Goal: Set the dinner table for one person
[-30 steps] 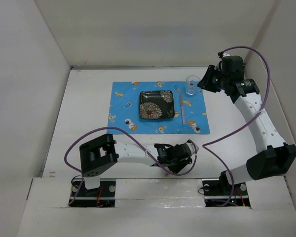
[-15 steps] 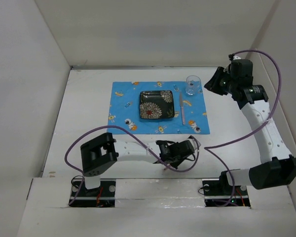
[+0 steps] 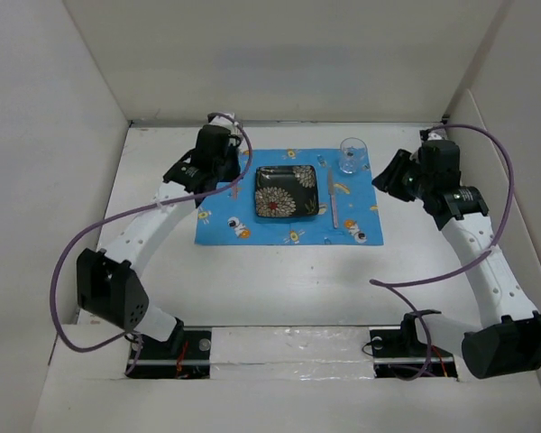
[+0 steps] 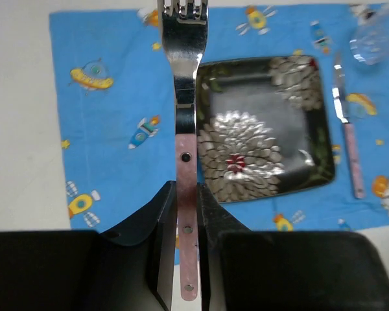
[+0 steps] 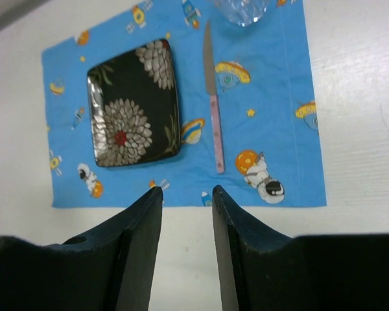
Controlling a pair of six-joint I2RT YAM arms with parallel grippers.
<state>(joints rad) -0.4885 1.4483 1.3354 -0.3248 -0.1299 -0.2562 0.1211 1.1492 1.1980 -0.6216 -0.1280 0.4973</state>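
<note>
your top view hides most of the fork: the left gripper [image 4: 185, 210] and its wrist cover the left edge of the placemat [image 3: 361, 203], and only the end of the fork's pink handle shows there. in the left wrist view the fork [image 4: 183, 78] runs straight up from the jaws, its tine tips cut off by the top edge and the pink handle's end sunk between the fingers. the glass [image 3: 352, 155] is clipped at the top of the right wrist view and at the right edge of the left one, and is blurred in both. the left jaws are clenched on the fork's handle. the right gripper [image 5: 186, 194] is released, its jaws apart with only table between them. the table [image 3: 279, 271] is a plain matte white slab, unmarked, filling the floor between the white walls, from the arm bases to the back. the placemat lies on its far half, bearing the plate [image 3: 287, 191] and, just right of it, the knife [image 3: 332, 198].
</note>
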